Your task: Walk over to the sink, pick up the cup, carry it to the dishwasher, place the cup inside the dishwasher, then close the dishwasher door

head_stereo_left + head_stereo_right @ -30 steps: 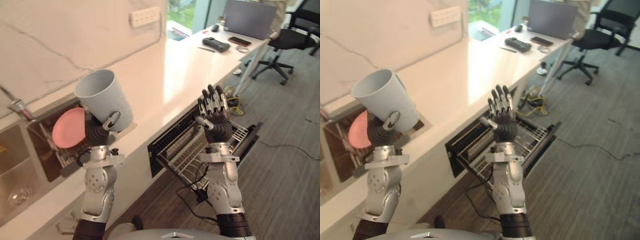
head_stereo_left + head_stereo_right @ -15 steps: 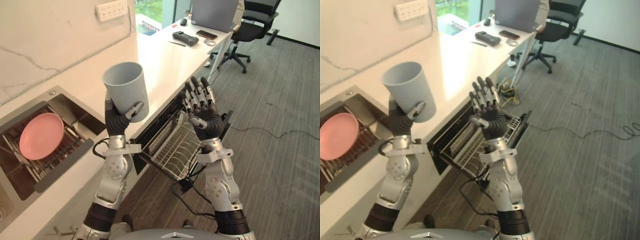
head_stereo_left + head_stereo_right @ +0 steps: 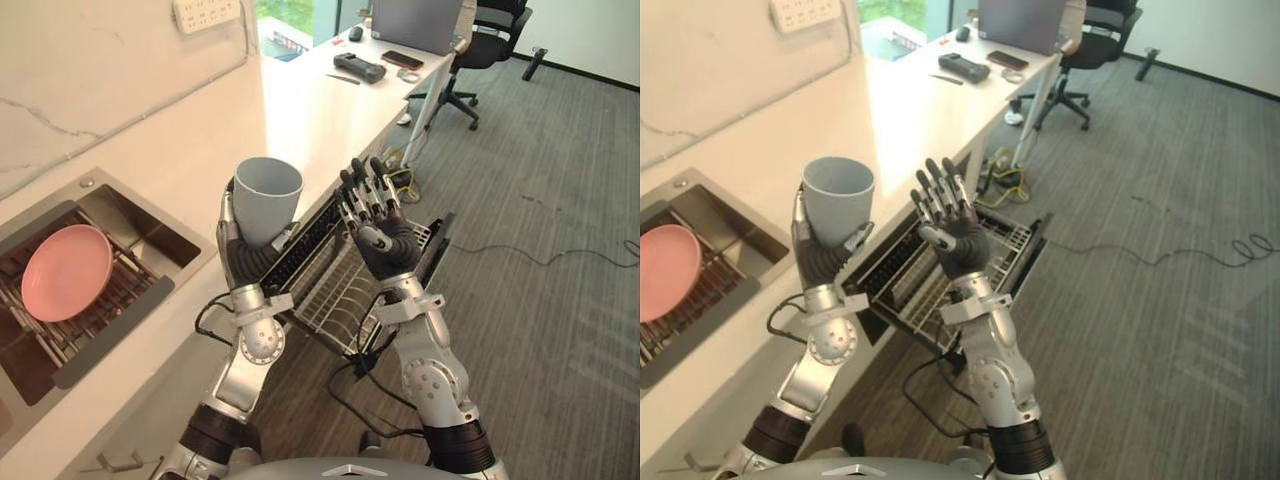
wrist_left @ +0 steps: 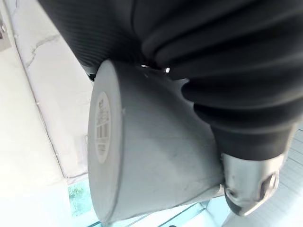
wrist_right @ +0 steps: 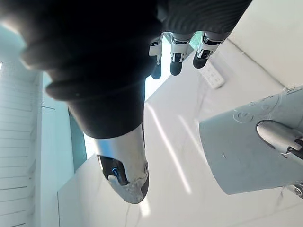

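Gripping grey cup (image 3: pixel 267 198) upright in curled fingers of left hand (image 3: pixel 248 258), raised above counter (image 3: pixel 300 120) front edge by open dishwasher (image 3: pixel 335 287); holding right hand (image 3: pixel 379 240) up just beside, fingers straight, spread, empty

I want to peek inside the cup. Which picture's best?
Left eye view: the grey cup sits upright in the left hand, rim and inside showing. Right eye view shows the same. Left wrist view: base and side. Right wrist view: just its side.
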